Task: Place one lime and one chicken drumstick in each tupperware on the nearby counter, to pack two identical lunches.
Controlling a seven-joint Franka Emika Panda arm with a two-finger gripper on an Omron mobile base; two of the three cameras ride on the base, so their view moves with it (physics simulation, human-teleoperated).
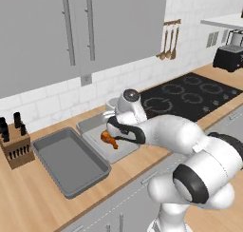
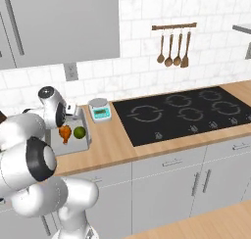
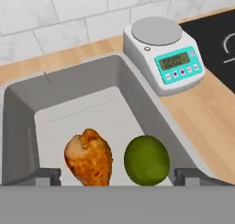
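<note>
A chicken drumstick point(image 3: 89, 157) and a lime point(image 3: 147, 160) lie side by side in a grey tupperware point(image 3: 82, 81) on the wooden counter point(image 3: 209, 122). The gripper point(image 3: 117, 176) hangs just above them, jaws spread wide and empty. A kitchen scale point(image 3: 165, 53) stands beside the container.

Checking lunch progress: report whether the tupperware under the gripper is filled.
Filled: the tupperware holds one chicken drumstick and one lime, side by side.

White tiles point(image 2: 147, 61) are covering the wall behind a black cooktop point(image 2: 186, 113), and grey upper cupboards point(image 1: 71, 31) are hanging above. Wooden spoons point(image 2: 172, 49) are dangling from a rail. A knife block point(image 1: 14, 140), a small scale point(image 2: 100, 109) and a dark toaster point(image 1: 228, 56) are sitting around.
</note>
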